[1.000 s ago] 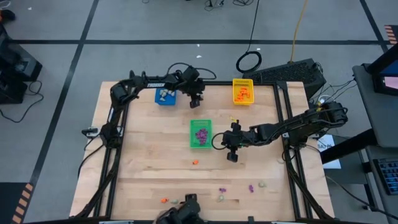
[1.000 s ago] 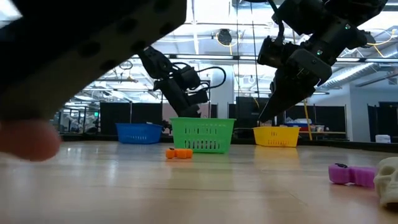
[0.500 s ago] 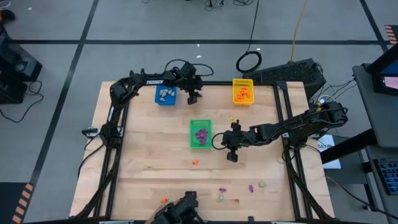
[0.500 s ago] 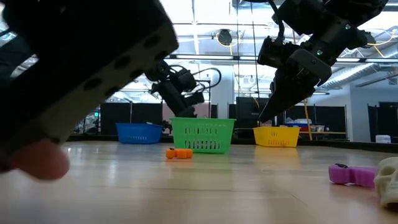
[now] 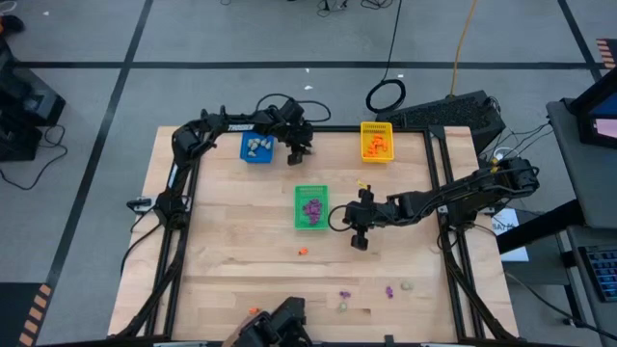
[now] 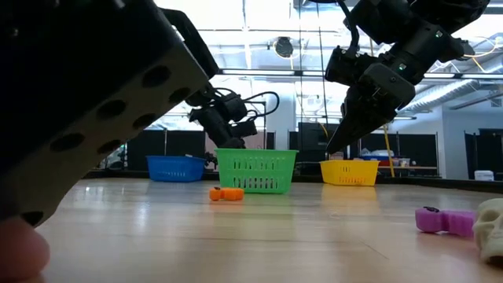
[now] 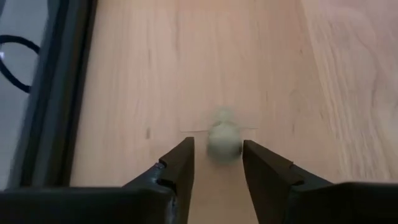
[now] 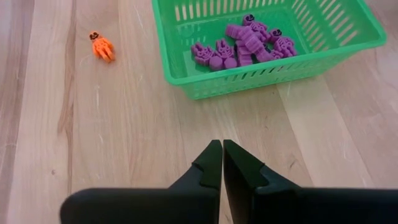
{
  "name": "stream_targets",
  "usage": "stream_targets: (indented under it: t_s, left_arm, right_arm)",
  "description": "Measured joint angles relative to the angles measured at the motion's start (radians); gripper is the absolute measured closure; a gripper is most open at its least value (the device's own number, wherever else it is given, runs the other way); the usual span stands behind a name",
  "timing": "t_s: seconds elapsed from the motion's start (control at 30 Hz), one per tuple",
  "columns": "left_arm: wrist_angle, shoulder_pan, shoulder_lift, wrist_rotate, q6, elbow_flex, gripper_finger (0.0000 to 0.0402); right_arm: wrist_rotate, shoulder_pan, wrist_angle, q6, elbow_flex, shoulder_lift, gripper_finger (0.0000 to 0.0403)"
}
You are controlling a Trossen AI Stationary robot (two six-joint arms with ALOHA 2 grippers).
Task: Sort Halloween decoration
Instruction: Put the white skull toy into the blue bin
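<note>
My left gripper (image 5: pixel 298 152) hangs over the table's far edge, just right of the blue tray (image 5: pixel 256 148), which holds pale trinkets. A pale trinket (image 7: pixel 224 138) sits between its fingertips. My right gripper (image 5: pixel 359 239) is shut and empty. It hovers right of the green tray (image 5: pixel 310 207) of purple trinkets (image 8: pixel 245 43). An orange trinket (image 5: pixel 302 251) lies flat on the wood near the green tray. Near the front edge lie purple trinkets (image 5: pixel 389 289), pale ones (image 5: pixel 406 285) and an orange one (image 5: pixel 254 310). The yellow tray (image 5: pixel 376 141) holds orange ones. My left gripper is closing on the pale trinket (image 7: pixel 224 146) between its two fingertips. The trinket shows blurred and reaches past the tips, on the wood.
A large dark perforated object (image 6: pixel 94 102) with a person's fingertip (image 6: pixel 20 253) below it fills the left foreground of the low view. It shows at the table's near edge (image 5: pixel 275 328). Bare wood lies left of the green tray. Cables sit beyond the far edge and a keyboard beyond the right edge.
My left gripper has moved a little toward the table's left, closer to the blue tray. The dark object at the near edge has shifted and now covers more of the low view. My right arm has kept still.
</note>
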Motion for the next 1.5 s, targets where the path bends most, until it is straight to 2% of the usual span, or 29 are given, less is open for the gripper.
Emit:
stream_targets:
  t_s: [0.3,0.43,0.57,0.77,0.9,1.13,1.4,1.5]
  left_arm:
    - [0.016,-0.011,0.009,-0.059,0.048,0.000,0.0307]
    - [0.011,-0.016,0.006,-0.064,0.057,0.000,0.0312]
    - [-0.011,-0.015,0.000,-0.065,0.067,0.014,0.0296]
    - [-0.072,-0.024,-0.002,-0.066,0.068,0.068,0.0243]
    - [-0.051,-0.032,-0.004,0.014,0.072,0.100,0.0216]
    - [-0.047,-0.055,0.005,-0.006,0.219,0.100,0.0210]
    - [-0.028,-0.038,0.005,0.040,0.234,0.100,0.0210]
    - [-0.049,-0.033,0.005,0.005,0.234,0.100,0.0210]
  right_arm:
    - [-0.002,0.000,0.000,0.000,0.000,0.000,0.0401]
    - [-0.003,0.000,0.000,0.000,0.000,0.000,0.0401]
    - [-0.003,0.000,-0.001,-0.005,0.000,0.000,0.0400]
    - [-0.003,0.000,-0.002,-0.006,0.000,0.000,0.0400]
    - [-0.003,0.000,-0.001,-0.009,0.000,0.000,0.0401]
    - [-0.003,0.000,0.000,-0.017,0.000,0.000,0.0401]
    - [-0.003,0.000,0.005,-0.017,0.000,0.000,0.0401]
    - [-0.003,0.000,0.006,-0.014,0.000,0.000,0.0401]
